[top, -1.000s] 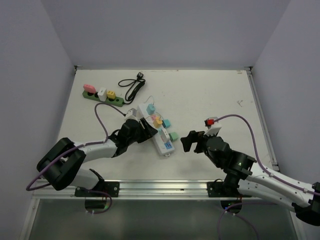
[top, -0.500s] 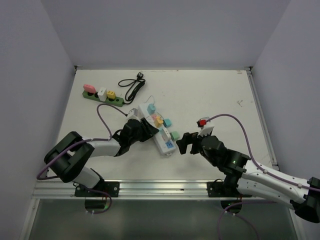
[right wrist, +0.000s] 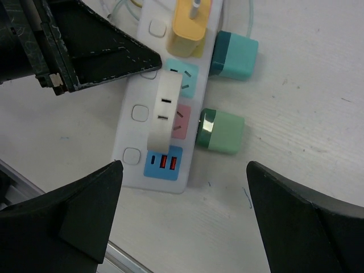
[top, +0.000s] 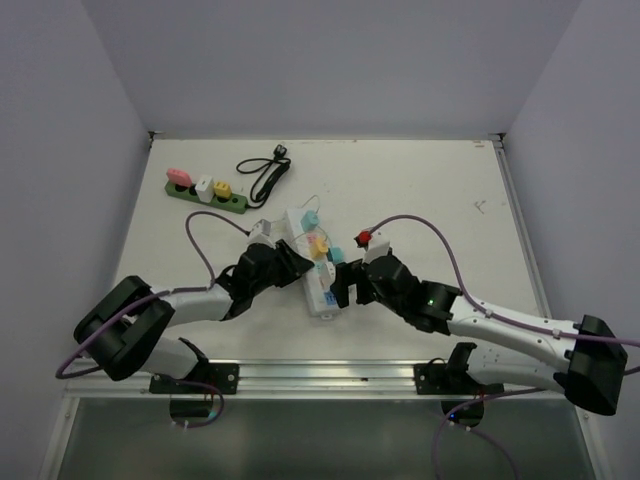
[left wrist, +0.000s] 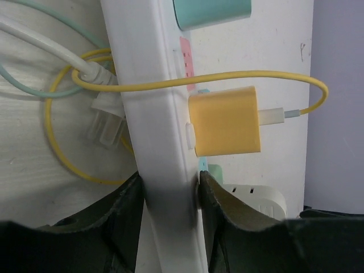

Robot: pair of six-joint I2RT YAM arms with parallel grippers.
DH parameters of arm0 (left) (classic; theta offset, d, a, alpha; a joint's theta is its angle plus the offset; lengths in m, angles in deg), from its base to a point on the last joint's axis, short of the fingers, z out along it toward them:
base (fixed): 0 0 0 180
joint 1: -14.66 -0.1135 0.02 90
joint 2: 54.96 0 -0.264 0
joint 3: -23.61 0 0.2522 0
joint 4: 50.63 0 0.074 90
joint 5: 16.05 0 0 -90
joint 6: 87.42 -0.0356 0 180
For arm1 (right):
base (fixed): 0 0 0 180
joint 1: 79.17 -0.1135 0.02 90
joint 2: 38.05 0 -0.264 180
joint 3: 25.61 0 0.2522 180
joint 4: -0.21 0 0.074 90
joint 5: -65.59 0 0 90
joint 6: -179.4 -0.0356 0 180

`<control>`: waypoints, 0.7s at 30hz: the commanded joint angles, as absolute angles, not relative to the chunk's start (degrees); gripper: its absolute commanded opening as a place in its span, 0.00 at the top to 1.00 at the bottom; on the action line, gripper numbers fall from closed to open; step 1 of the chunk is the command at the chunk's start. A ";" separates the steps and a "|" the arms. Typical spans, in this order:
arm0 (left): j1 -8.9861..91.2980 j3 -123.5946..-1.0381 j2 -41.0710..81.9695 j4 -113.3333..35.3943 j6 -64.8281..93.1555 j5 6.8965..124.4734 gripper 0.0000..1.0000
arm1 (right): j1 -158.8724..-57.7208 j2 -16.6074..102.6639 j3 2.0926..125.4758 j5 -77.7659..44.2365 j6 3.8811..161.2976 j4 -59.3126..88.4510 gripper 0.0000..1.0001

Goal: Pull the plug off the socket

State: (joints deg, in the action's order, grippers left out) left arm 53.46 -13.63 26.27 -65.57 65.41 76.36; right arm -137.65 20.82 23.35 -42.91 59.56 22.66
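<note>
Beside the strip [right wrist: 131, 170] clamped by left fingers [left wrist: 128, 222], spread right fingers [right wrist: 79, 199] hover over the green plug [right wrist: 223, 132], probably rigid and slick, best squeezed across flat sides.

From above the right hand [top: 340, 288] hides the green plug [right wrist: 220, 132]; the left wrist view crops the teal plug [left wrist: 211, 11].

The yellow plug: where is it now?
In the left wrist view the yellow plug sits right of centre, in the white power strip, just above the left gripper clamping that strip.

Bright, even light; soft shadows
</note>
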 commanded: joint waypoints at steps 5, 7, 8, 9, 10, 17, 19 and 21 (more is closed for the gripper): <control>53.86 -12.65 15.80 -64.47 58.93 79.65 1.00 | -137.88 28.74 30.95 -38.21 53.64 19.42 0.11; 53.86 -12.56 13.96 -63.33 57.61 80.27 1.00 | -137.79 31.11 32.53 -36.98 51.36 19.25 0.14; 53.86 -12.47 13.51 -62.62 57.17 80.62 1.00 | -137.88 31.73 33.06 -36.80 50.22 19.42 0.14; 53.86 -12.47 13.16 -62.44 56.90 80.71 1.00 | -137.88 33.12 33.85 -36.80 48.20 19.86 0.15; 53.86 -12.38 12.64 -62.27 56.38 80.63 1.00 | -137.88 33.57 34.11 -36.80 47.14 19.86 0.16; 53.86 -13.00 13.07 -60.95 55.05 79.13 1.00 | -137.88 37.18 34.12 -36.01 40.45 18.02 0.21; 53.94 -13.17 13.25 -60.60 54.62 78.87 1.00 | -137.88 37.79 33.68 -35.92 39.05 17.23 0.23; 53.86 -13.52 13.25 -60.16 54.35 78.43 1.00 | -137.88 38.15 32.98 -36.18 37.73 16.00 0.28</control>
